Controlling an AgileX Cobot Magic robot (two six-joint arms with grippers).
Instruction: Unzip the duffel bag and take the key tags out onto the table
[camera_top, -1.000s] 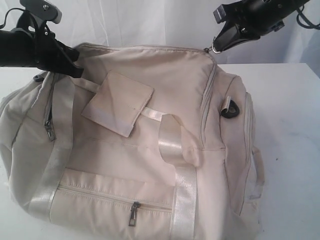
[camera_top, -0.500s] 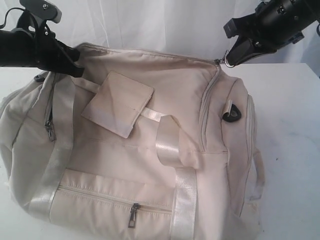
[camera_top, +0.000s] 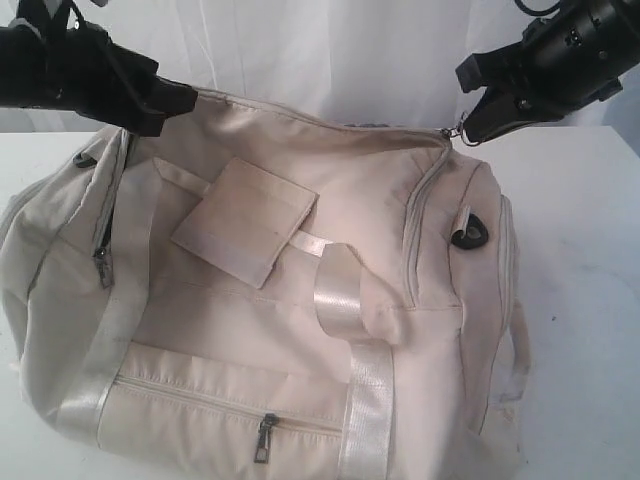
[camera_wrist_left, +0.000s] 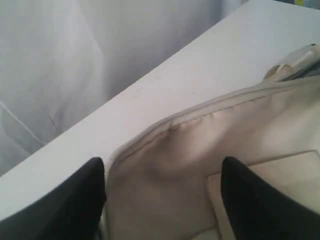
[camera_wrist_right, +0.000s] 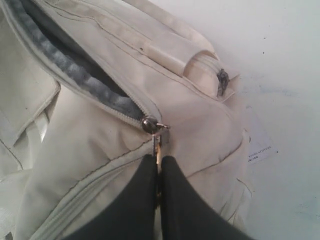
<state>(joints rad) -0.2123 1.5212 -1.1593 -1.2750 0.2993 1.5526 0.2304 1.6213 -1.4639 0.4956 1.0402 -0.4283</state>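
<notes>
Pinching the metal zipper pull (camera_wrist_right: 156, 134), right gripper (camera_wrist_right: 159, 160) has the cream fabric duffel bag (camera_top: 250, 330) part-unzipped; left gripper (camera_wrist_left: 162, 166) gapes empty; key tags unseen.

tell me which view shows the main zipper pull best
Right wrist view: the zipper pull sits close and centred, pinched in the shut right claw. Exterior view shows only a tiny glint at that claw. Left wrist view misses it.

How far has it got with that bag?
The duffel bag has its zipper open as far as the slider, grey lining showing. The right jaws are shut on the zipper pull; the left jaws stand open over the bag's other end. No key tags visible: taking them out onto the table is left.
</notes>
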